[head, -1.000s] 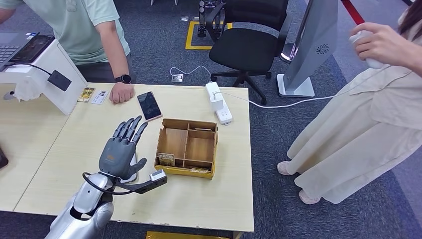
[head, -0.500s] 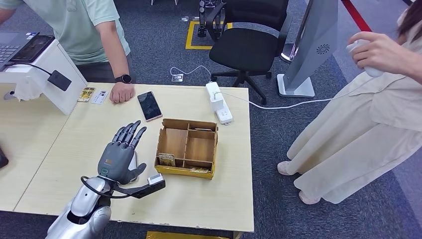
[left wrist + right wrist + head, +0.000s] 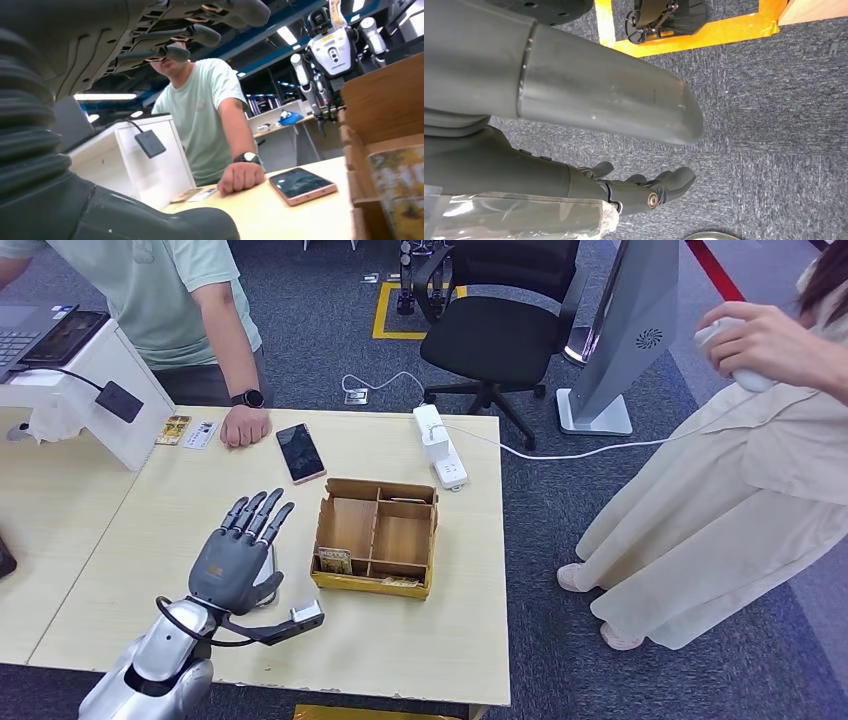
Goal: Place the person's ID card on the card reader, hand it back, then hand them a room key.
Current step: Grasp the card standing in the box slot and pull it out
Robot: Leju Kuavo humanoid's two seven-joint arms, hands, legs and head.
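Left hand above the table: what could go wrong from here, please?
1. The yellow card and the white card lie flat, side by side, next to the person's fist. The open left hand might take the wrong one or bump the fist.
2. The wooden box stands close beside this hand, so a sideways swing could knock it.
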